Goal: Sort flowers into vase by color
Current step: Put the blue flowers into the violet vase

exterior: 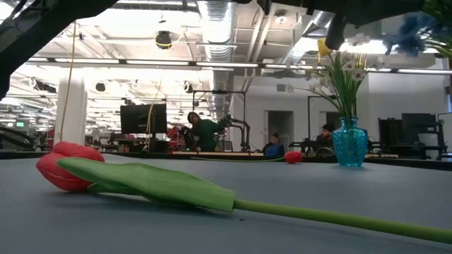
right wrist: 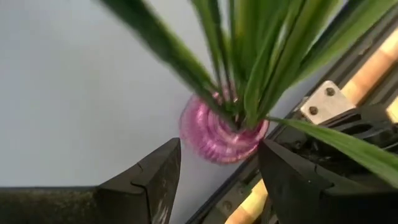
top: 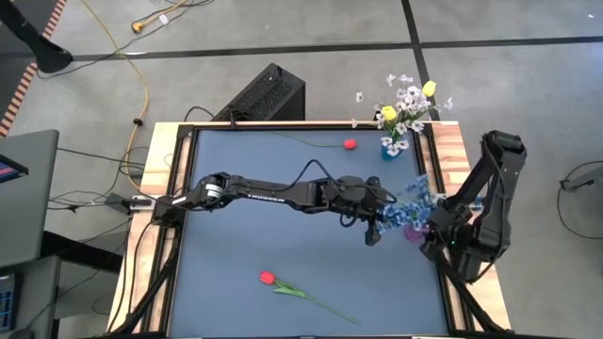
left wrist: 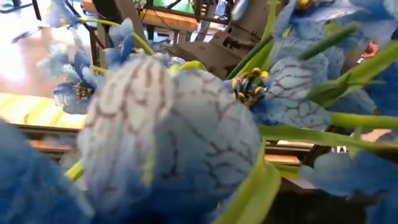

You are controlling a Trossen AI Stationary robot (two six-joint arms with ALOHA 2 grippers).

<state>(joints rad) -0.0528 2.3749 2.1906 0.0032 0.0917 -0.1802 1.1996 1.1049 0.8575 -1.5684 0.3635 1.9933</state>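
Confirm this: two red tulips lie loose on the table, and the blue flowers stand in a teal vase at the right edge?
Not quite. The blue flowers stand in a pink vase, as the right wrist view shows; the teal vase holds white and yellow ones. Two red tulips do lie loose on the table.

Flower stems in vase at table right edge
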